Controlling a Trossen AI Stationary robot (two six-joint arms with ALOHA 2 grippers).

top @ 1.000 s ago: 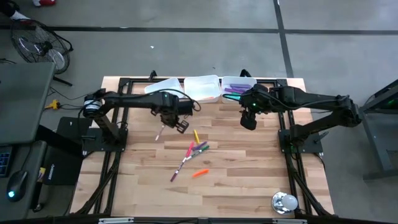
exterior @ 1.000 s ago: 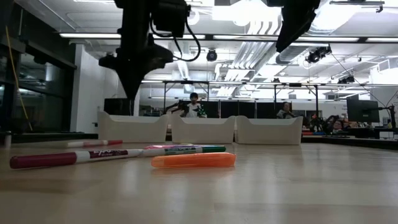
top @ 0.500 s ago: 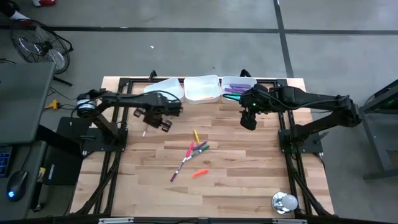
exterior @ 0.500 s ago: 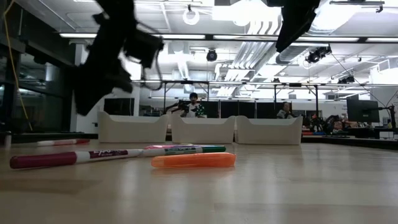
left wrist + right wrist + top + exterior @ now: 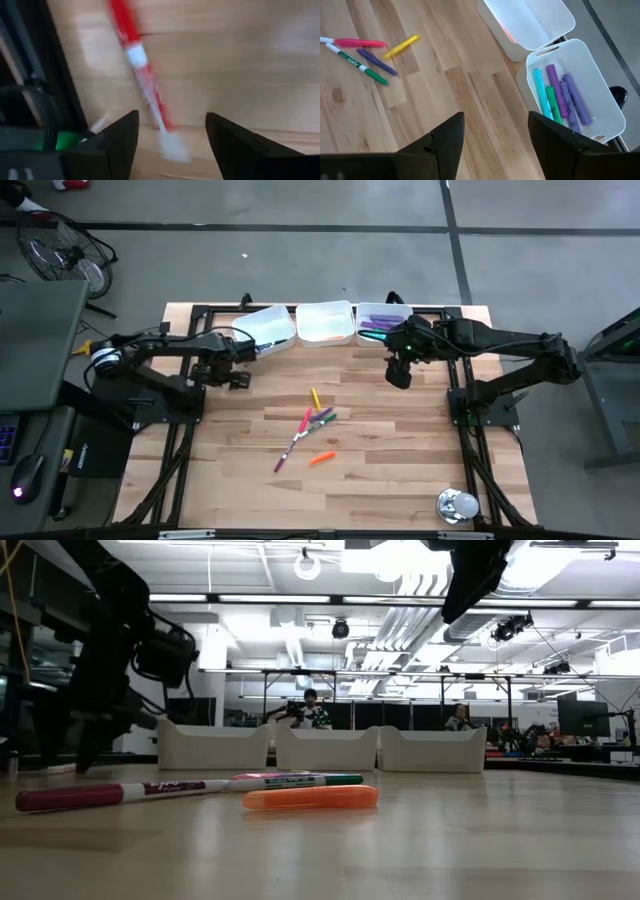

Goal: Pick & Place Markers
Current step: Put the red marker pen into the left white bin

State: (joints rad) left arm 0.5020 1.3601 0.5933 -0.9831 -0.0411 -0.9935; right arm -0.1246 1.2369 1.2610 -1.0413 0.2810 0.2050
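My left gripper (image 5: 234, 378) (image 5: 172, 150) stands open, low over the wood near the table's left side. A red marker with a white barrel (image 5: 142, 85) lies on the table, its white end between my fingers, apart from both. Several more markers (image 5: 314, 425) lie loose mid-table: yellow, pink, green, purple and orange (image 5: 311, 797). My right gripper (image 5: 398, 376) (image 5: 495, 145) hangs open and high at the far right, with nothing between its fingers.
Three white trays stand along the far edge: a tilted left one (image 5: 268, 328), a middle one (image 5: 326, 322) and a right one (image 5: 612, 107) holding purple, green and teal markers. The black frame rail (image 5: 30, 60) runs beside my left gripper. A shiny metal object (image 5: 458, 505) sits near right.
My left gripper has swung toward the table's left edge and come down, rolling as it went. It followed the red marker as it rolled along the wood, and opened. My right gripper has kept still.
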